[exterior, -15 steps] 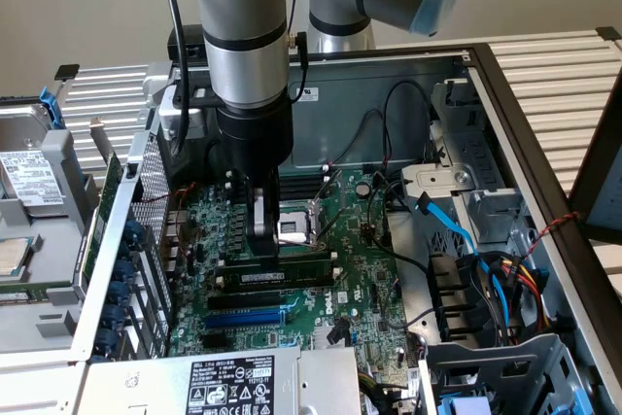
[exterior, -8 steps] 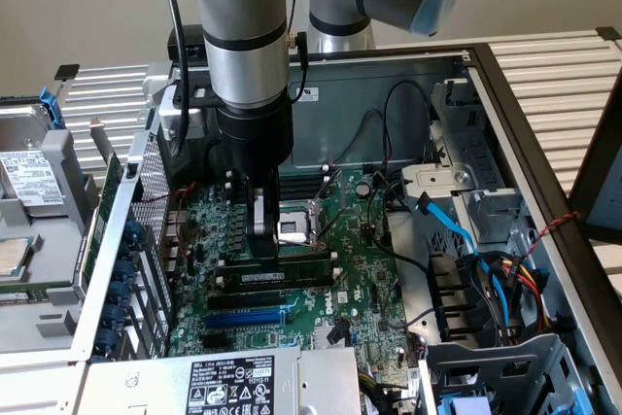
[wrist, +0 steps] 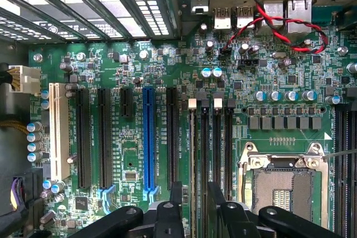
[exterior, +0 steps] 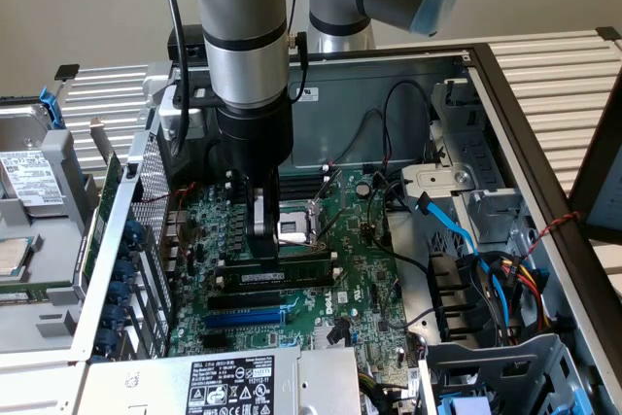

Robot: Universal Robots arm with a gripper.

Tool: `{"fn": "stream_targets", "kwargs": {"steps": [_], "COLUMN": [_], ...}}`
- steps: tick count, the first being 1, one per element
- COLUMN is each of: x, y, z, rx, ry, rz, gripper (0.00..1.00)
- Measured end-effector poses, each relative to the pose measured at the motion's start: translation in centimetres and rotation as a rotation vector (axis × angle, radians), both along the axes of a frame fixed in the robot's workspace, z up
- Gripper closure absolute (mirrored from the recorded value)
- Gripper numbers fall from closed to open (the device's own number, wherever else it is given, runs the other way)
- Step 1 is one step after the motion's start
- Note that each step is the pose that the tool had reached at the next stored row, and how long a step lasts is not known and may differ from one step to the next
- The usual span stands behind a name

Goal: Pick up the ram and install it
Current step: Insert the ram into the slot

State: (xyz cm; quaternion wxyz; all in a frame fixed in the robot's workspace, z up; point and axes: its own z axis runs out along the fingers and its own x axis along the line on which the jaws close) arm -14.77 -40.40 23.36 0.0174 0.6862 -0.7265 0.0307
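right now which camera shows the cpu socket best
The wrist view: the cpu socket is seen from straight above, nearly whole, with its metal frame and open centre plain. In the exterior view the socket looks small and slanted, right beside the gripper.

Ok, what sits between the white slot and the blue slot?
Wrist view: two long black slots and one short black slot, side by side.

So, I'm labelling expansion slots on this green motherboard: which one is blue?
The long blue plastic slot, between a short black slot and a long black slot; the others are black or white.
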Motion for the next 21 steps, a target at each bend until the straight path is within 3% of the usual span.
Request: {"fn": "stream_targets", "kwargs": {"steps": [2,5,16,21], "x": [0.00,0.00,0.00,0.00], "y": [0.00,0.00,0.00,0.02], "z": [0.00,0.00,0.03,0.28], "rx": [-0.0001,0.0000,-0.0001,-0.0043], "ry": [0.0001,0.0000,0.0000,-0.0001], "rz": [0.000,0.000,0.000,0.000], "gripper": [0.70,0.89,0.89,0.89]}}
